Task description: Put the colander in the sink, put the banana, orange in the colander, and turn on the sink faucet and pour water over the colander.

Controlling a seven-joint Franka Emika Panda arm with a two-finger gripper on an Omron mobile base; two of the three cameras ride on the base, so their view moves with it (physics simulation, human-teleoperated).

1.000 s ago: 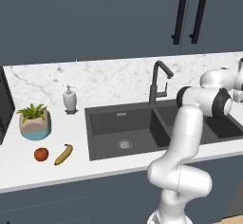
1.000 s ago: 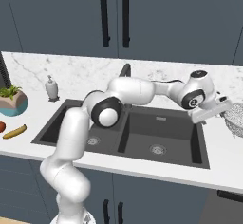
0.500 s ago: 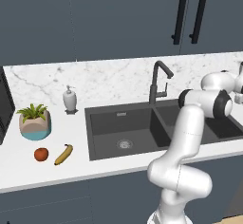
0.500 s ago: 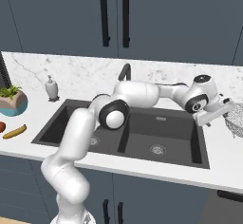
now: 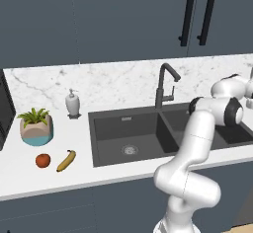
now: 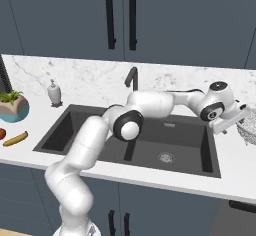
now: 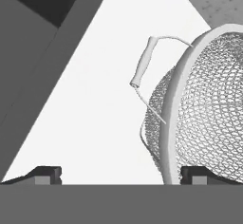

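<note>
- You see the colander as a round bowl of fine silvery wire mesh with a smooth pale rim and a thin looped handle on its side.
- It rests on the white marbled tabletop to the right of the sink, at the right edge of the right base view, outside the basins.
- The sink is a dark grey rectangular double basin with matte walls and a round steel drain in each basin.
- The sink faucet is dark metal with a squared gooseneck, and it stands behind the divider of the two basins.
- The fingers stand wide open and hold nothing. In the hand view one dark tip is far on the bare tabletop side and the other tip is just at the colander rim.
- The rim and the handle lie between the two tips, toward the right one. You cannot tell if that tip touches the rim.
- The banana, curved and yellow, and the orange, round and reddish, lie beside each other on the tabletop left of the sink, well apart from the colander.
</note>
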